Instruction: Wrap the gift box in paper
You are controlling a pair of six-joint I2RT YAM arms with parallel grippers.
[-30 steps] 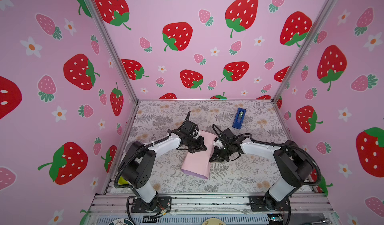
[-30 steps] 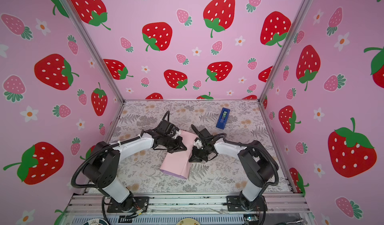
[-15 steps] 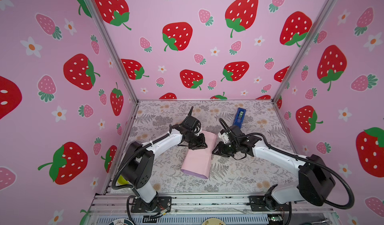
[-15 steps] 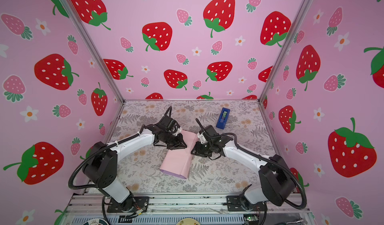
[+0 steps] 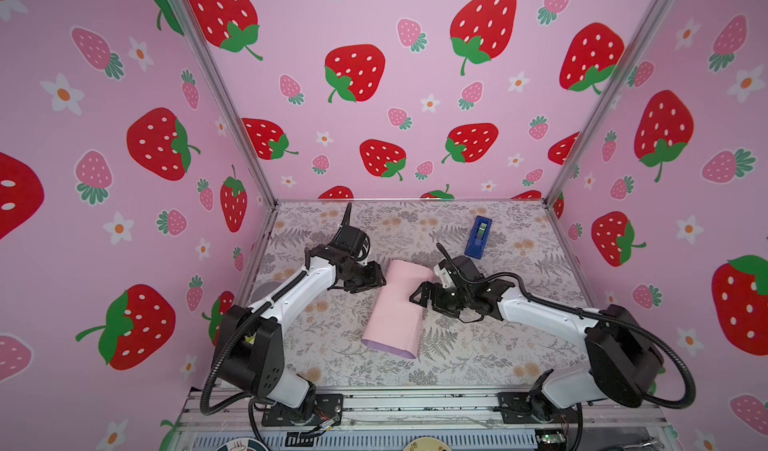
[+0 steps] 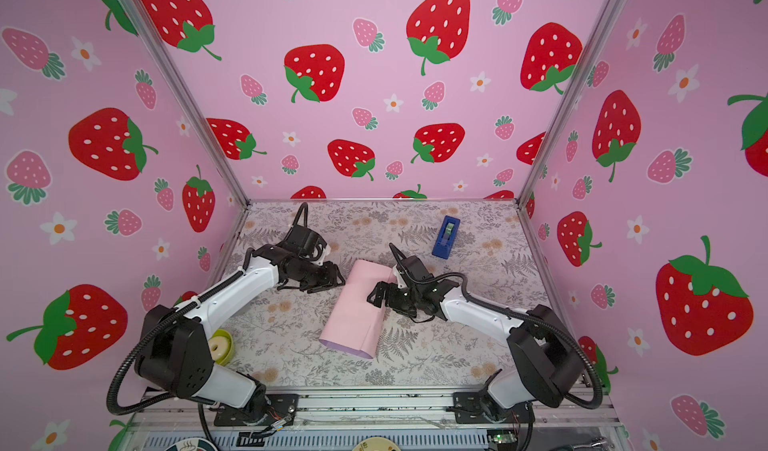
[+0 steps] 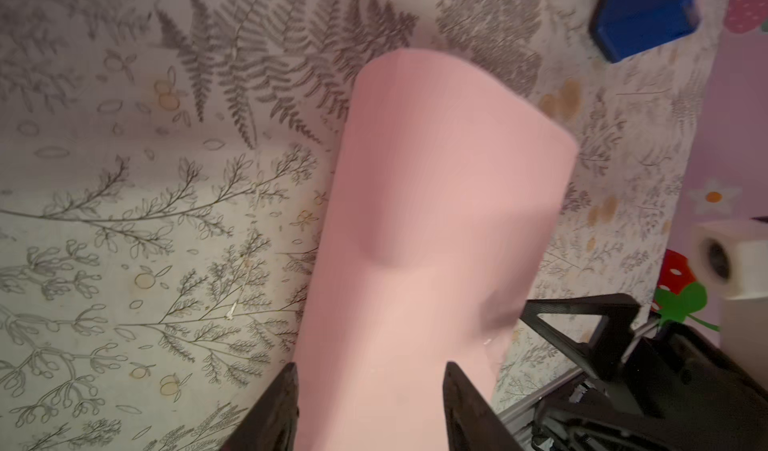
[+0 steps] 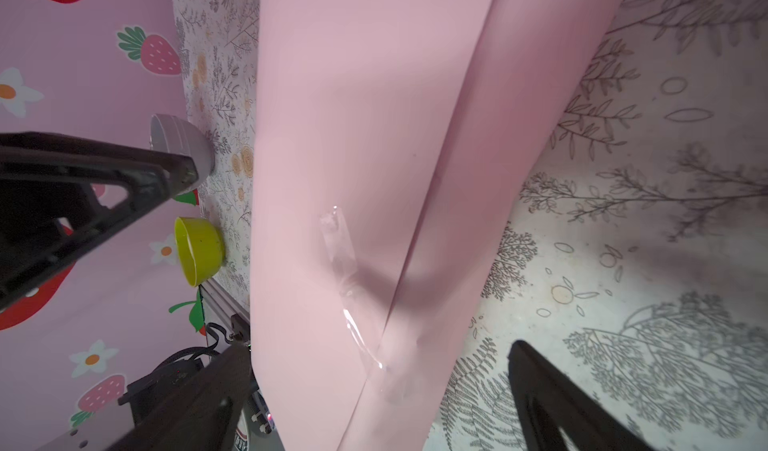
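The paper lies mid-table on the fern-printed cloth as a smooth, flattened tube. It is pale pink outside and lilac at its near mouth, with a clear tape strip at its seam. The left gripper, jaws half parted, and the right gripper, jaws spread wide, flank its far end, grasping nothing.

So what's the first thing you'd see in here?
The huge red strawberries all over the pink walls grab you first. Then the paper, folded into a pale pink tube in the middle of the flowery table, with the left hand and right hand open on either side. A blue tape dispenser sits farther back, to the right.
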